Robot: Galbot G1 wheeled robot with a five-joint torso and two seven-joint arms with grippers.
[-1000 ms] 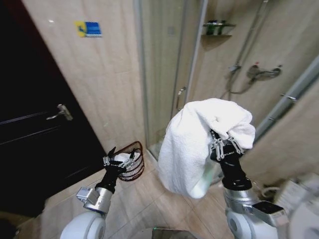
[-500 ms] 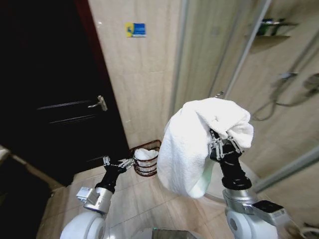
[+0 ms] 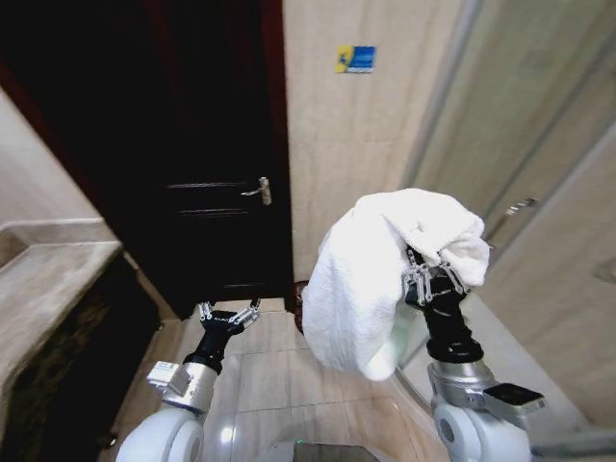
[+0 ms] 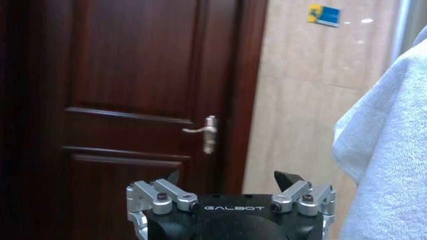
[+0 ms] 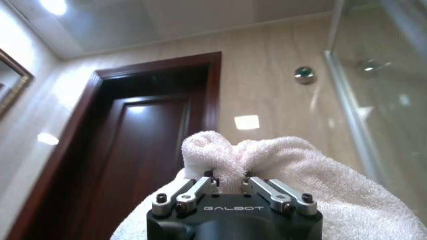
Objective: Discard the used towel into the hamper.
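Note:
A white towel (image 3: 371, 269) hangs bunched from my raised right gripper (image 3: 433, 274), which is shut on its top fold. In the right wrist view the fingers (image 5: 229, 175) pinch the towel (image 5: 300, 165) between them. Just left of the hanging cloth, a thin dark red-brown edge of the hamper (image 3: 298, 291) peeks out on the floor; the rest is hidden behind the towel. My left gripper (image 3: 228, 313) is held low and forward, open and holding nothing. In the left wrist view its jaws (image 4: 230, 177) stand apart before the door, with the towel (image 4: 390, 150) at one side.
A dark wooden door (image 3: 192, 144) with a metal handle (image 3: 258, 190) faces me. A stone counter (image 3: 48, 279) juts in at the left. The glass shower partition (image 3: 539, 192) runs along the right. Beige floor tiles (image 3: 260, 366) lie ahead.
The whole view has swung left: the door now sits in the middle, and the shower has slid off to the right and most of the hamper behind the towel. Both arms keep their pose.

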